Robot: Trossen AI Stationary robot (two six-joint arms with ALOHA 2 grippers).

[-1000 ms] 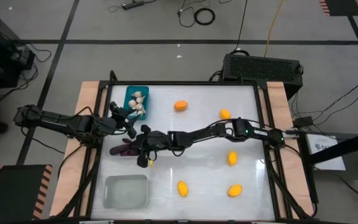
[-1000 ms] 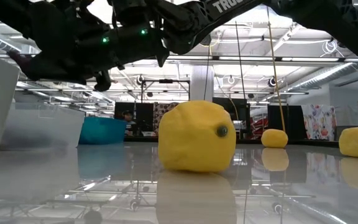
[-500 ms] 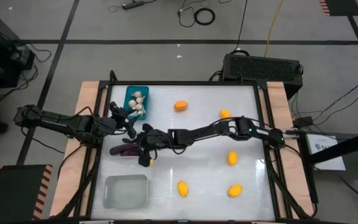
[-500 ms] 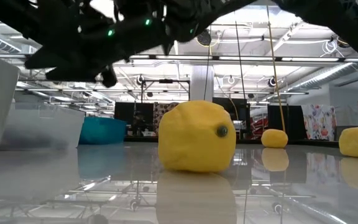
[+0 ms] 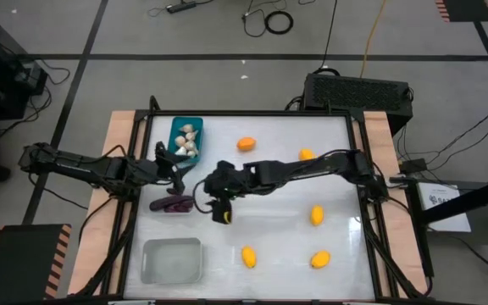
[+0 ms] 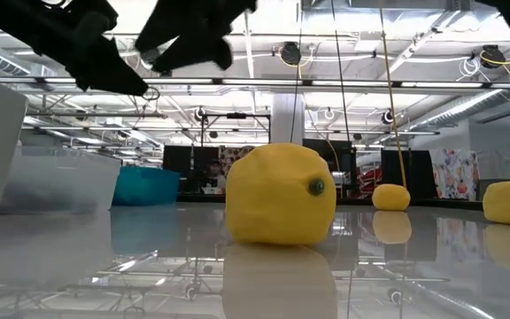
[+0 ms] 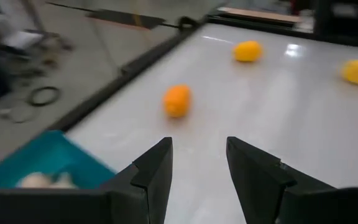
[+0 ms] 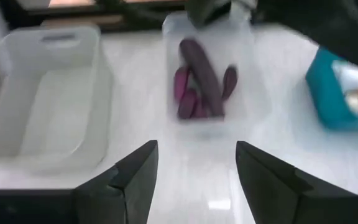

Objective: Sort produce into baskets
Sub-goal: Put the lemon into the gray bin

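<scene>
Produce sorting sits between picks: your slim dark purple eggplants (image 5: pixel 173 204) lie in a clear tray mid-left, garlic-like bulbs (image 5: pixel 186 141) fill the solid teal bin (image 5: pixel 176 129) at far left, and orange-yellow lemons (image 5: pixel 316 215) stay scattered. Your right gripper (image 5: pixel 221 206) hangs empty beside the eggplants, fingers apart; a second ago it was over them, narrower. Your left gripper (image 5: pixel 174 174), partly open, waits nearby. Next, a lemon needs grasping for the pale translucent bin (image 5: pixel 172 261).
</scene>
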